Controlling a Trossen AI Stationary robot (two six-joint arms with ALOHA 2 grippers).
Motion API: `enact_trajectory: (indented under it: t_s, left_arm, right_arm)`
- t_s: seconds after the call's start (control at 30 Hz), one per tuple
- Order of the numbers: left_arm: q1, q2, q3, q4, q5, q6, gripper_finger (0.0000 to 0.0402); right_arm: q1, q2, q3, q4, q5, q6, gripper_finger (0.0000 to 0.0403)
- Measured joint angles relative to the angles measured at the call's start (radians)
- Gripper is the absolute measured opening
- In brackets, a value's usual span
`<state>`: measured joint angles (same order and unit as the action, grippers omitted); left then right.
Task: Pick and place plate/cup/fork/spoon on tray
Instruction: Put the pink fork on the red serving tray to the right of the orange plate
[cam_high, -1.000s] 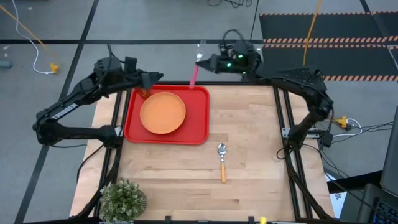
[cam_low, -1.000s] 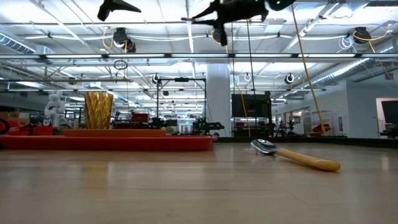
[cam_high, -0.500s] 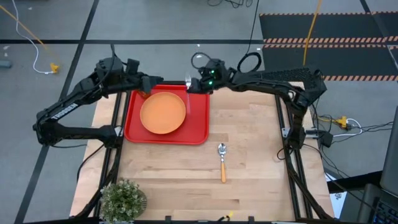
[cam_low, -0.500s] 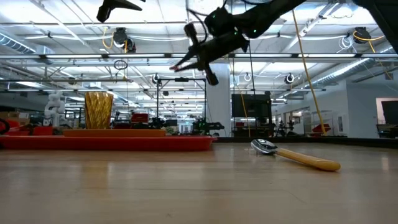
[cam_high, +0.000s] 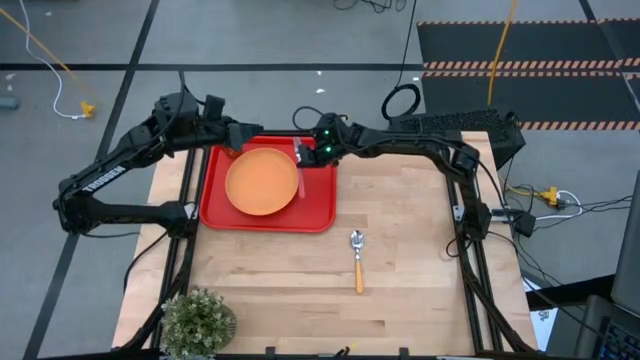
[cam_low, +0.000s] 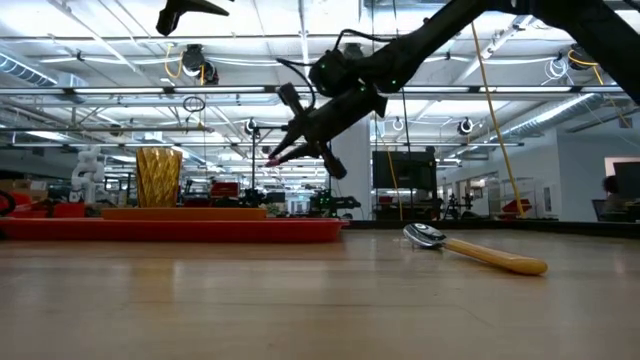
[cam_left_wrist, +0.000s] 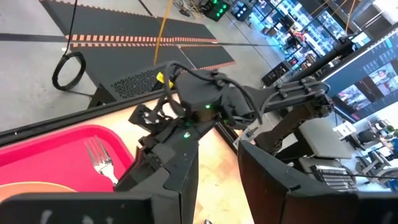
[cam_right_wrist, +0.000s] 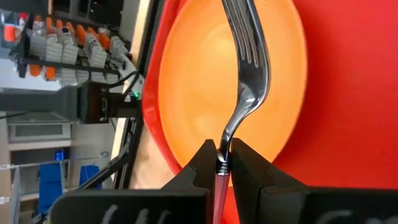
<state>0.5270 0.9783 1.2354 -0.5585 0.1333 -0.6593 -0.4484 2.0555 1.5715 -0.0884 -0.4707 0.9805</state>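
The red tray (cam_high: 320, 205) lies at the table's far left. The orange plate (cam_high: 262, 180) rests flat on it. The amber cup (cam_low: 158, 177) stands upright on the tray's far left corner. My left gripper (cam_high: 237, 135) hovers open above the cup. My right gripper (cam_high: 306, 152) is shut on the fork (cam_right_wrist: 244, 74), above the tray's far right part beside the plate's rim. The spoon (cam_high: 357, 258) lies on the bare table nearer the front, its bowl toward the far edge. My right gripper pinches the fork between its two fingers where the metal neck meets the pink handle (cam_right_wrist: 221, 168). The fork lies across the fingers, its silver head (cam_right_wrist: 245, 37) sticking out toward the far edge. The fingers slant down from the table's far right. The fork is clear of tray and plate.
A potted green plant (cam_high: 197, 320) stands at the near left corner. The wooden tabletop (cam_high: 400, 200) right of the tray holds only the spoon. Black frame rails run along the table's left and right edges.
My right gripper has come from beyond the table's far edge toward the near left and down, over the tray's far right part. It has turned, so the fork, which earlier hung with its pink handle down, now points its head toward the table's far edge.
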Motion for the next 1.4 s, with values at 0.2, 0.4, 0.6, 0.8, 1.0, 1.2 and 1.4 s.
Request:
enact_trajectory:
  t_s: [0.2,0.4,0.6,0.8,1.0,1.2,1.4]
  left_arm:
    - [0.0,0.0,0.0,0.001,0.0,0.029,0.0113]
    - [0.0,0.0,0.0,0.001,0.006,0.029,0.0113]
    - [0.0,0.0,0.0,0.001,0.008,0.041,0.0113]
    - [0.0,0.0,0.0,0.001,0.008,0.054,0.0113]
    - [0.0,0.0,0.0,0.001,0.008,0.055,0.0113]
    - [0.0,0.0,0.0,0.001,0.008,0.054,0.0113]
    - [0.0,0.0,0.0,0.001,0.008,0.054,0.0113]
  right_arm:
    - [0.002,0.004,-0.038,0.006,0.055,0.042,0.0015]
    - [0.012,0.004,-0.097,0.013,0.07,0.132,0.0015]
    - [0.04,0.006,-0.146,0.008,0.081,0.185,0.0015]
    - [0.064,0.006,-0.148,0.009,0.132,0.188,0.0015]
    - [0.071,0.006,-0.148,0.001,0.19,0.223,0.0015]
    - [0.08,0.006,-0.148,0.009,0.206,0.272,0.0015]
    - [0.08,0.006,-0.148,0.062,0.155,0.308,0.0016]
